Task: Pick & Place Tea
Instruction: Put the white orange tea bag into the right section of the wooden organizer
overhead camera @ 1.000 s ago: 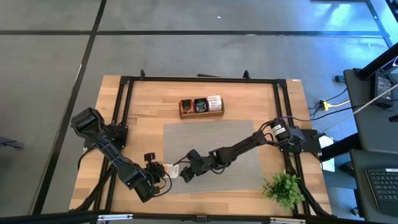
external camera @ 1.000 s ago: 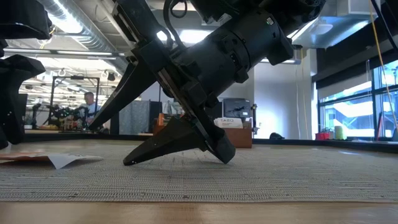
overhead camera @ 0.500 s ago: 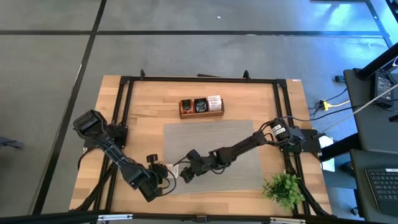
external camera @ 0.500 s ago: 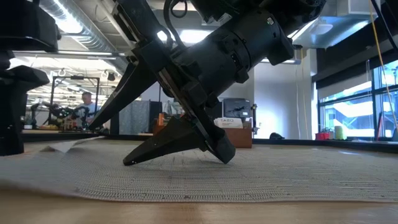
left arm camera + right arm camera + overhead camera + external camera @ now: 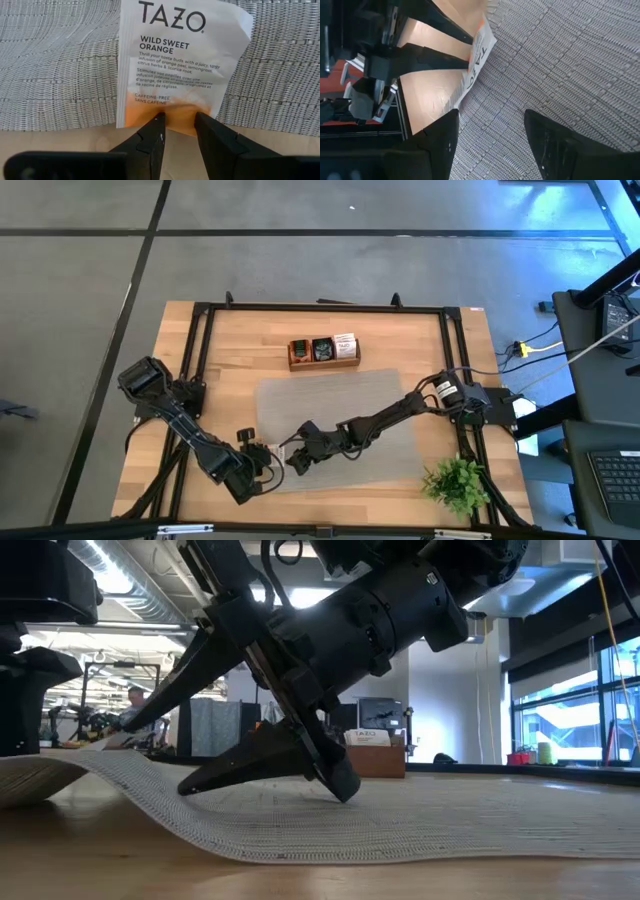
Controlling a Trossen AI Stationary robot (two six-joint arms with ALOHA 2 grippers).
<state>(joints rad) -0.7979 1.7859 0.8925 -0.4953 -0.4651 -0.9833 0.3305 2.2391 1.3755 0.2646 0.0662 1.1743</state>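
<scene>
One tea sachet [image 5: 175, 65], white with an orange end and "TAZO" print, lies on the left edge of the grey woven mat [image 5: 340, 400]. Its orange end overhangs the wood. My left gripper [image 5: 178, 120] is open and comes down on that end from the table's near left [image 5: 262, 461]. Just right of the sachet, my right gripper [image 5: 491, 114] stands partly open over the mat [image 5: 296, 460]. In the low view the mat's left part [image 5: 90, 765] is raised off the table in a hump. My left gripper has its two fingertips [image 5: 156, 125] on the sachet's orange end [image 5: 177, 111], a gap between them, so it is not pinched. They slant down from the near-left side. The sachet lies flat, printed face up, on the mat's edge. My right gripper rests its lower finger [image 5: 300, 765] on the mat [image 5: 360, 808], slanting down toward the table's left. Nothing is between its fingers.
A brown wooden tray [image 5: 323, 351] holding more sachets stands at the far middle of the table. A small green plant [image 5: 457, 483] is at the near right corner. Black frame rails [image 5: 195, 380] run along the table's sides.
The mat's left part, flat a second ago, has risen into a hump and carried the sachet up with it. My left gripper has moved toward the sachet. My right gripper has moved a little left and up over the mat.
</scene>
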